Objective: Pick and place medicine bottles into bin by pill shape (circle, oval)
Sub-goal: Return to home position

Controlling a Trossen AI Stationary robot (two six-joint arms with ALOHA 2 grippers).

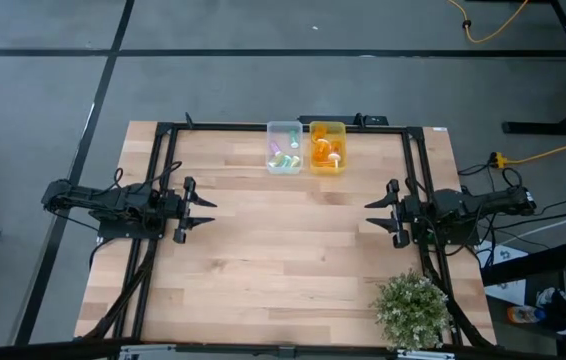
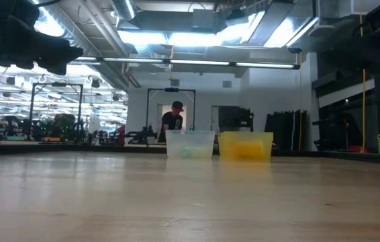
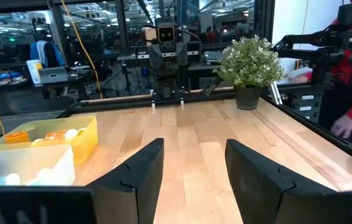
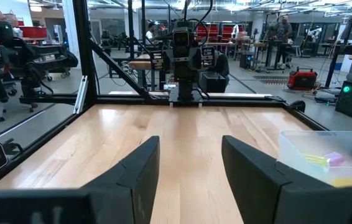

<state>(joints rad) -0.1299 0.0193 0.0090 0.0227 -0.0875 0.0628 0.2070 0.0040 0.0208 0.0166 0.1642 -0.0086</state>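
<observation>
A clear bin (image 1: 284, 147) at the table's far edge holds several pastel medicine bottles (image 1: 281, 158). Beside it to the right, a yellow bin (image 1: 327, 146) holds orange bottles (image 1: 325, 152). Both bins show in the low view (image 2: 190, 143) (image 2: 246, 145). No bottle lies loose on the table. My left gripper (image 1: 203, 214) is open and empty at the table's left side, fingers pointing right. My right gripper (image 1: 375, 214) is open and empty at the right side, fingers pointing left. Each wrist view shows its own spread fingers (image 3: 191, 174) (image 4: 188, 168).
A small potted plant (image 1: 412, 308) stands at the table's near right corner. A black frame (image 1: 163, 180) runs along the left, far and right sides of the table. A person (image 2: 173, 121) stands in the room beyond the bins.
</observation>
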